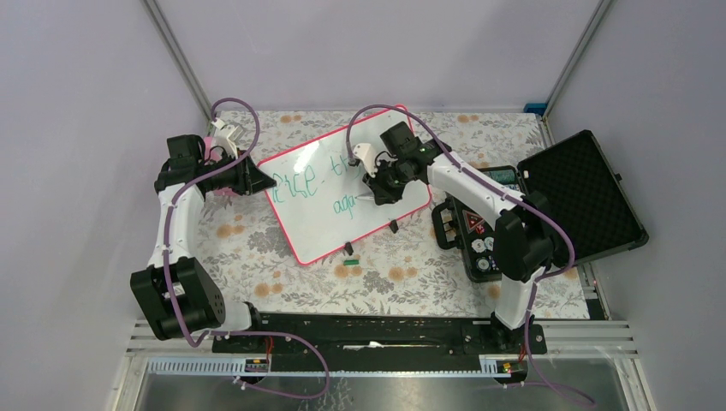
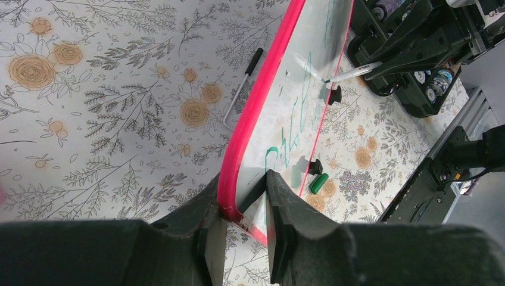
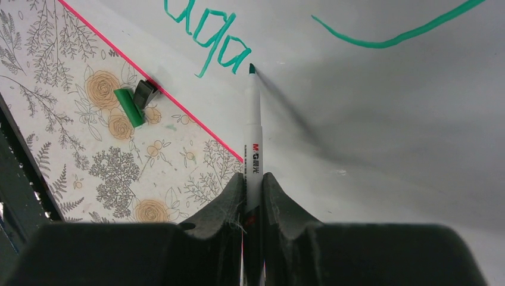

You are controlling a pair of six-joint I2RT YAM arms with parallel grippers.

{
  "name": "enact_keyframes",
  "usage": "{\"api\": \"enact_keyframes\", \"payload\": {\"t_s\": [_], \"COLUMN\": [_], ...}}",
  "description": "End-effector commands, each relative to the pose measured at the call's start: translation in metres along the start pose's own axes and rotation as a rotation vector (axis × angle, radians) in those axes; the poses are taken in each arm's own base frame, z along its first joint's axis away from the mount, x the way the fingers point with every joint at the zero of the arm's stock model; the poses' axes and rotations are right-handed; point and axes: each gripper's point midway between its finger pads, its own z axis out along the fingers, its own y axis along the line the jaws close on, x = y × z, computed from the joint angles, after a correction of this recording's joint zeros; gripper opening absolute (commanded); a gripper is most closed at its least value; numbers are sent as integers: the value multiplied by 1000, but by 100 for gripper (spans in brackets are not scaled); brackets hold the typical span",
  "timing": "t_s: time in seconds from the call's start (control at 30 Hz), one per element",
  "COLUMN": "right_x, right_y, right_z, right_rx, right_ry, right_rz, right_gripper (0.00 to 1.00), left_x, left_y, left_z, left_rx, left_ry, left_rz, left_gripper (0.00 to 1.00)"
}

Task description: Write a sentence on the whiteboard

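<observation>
The whiteboard (image 1: 330,214), white with a pink-red frame, lies tilted on the floral tablecloth. Green-teal handwritten words (image 1: 295,184) run across it, with a second line (image 3: 208,42) started below. My left gripper (image 1: 257,177) is shut on the board's left edge; in the left wrist view its jaws straddle the pink frame (image 2: 229,185). My right gripper (image 1: 377,184) is shut on a white marker (image 3: 254,128) with a green tip. The tip touches the board just right of the last letter. The marker also shows in the left wrist view (image 2: 354,72).
A green marker cap (image 1: 349,259) lies on the cloth just below the board's lower edge, next to a black board foot (image 3: 145,92). An open black foam-lined case (image 1: 582,193) with tools stands at the right. Walls enclose the table.
</observation>
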Motion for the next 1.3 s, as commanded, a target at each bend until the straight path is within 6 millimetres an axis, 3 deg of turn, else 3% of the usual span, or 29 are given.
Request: {"api": "enact_keyframes", "payload": {"t_s": [0.0, 0.8, 1.27], "right_x": [-11, -1, 7], "right_y": [-15, -36, -11], "right_z": [-3, -25, -5], "right_rx": [72, 147, 57], "right_ry": [-5, -3, 23], "right_rz": [-22, -11, -29], "right_gripper": [0, 0, 0], "left_x": [-1, -3, -5], "left_y": [5, 5, 4], "left_z": [0, 0, -1], "left_rx": [-33, -32, -36], "left_ry": [-3, -7, -8], "left_rz": [104, 107, 108], "left_gripper": [0, 0, 0]}}
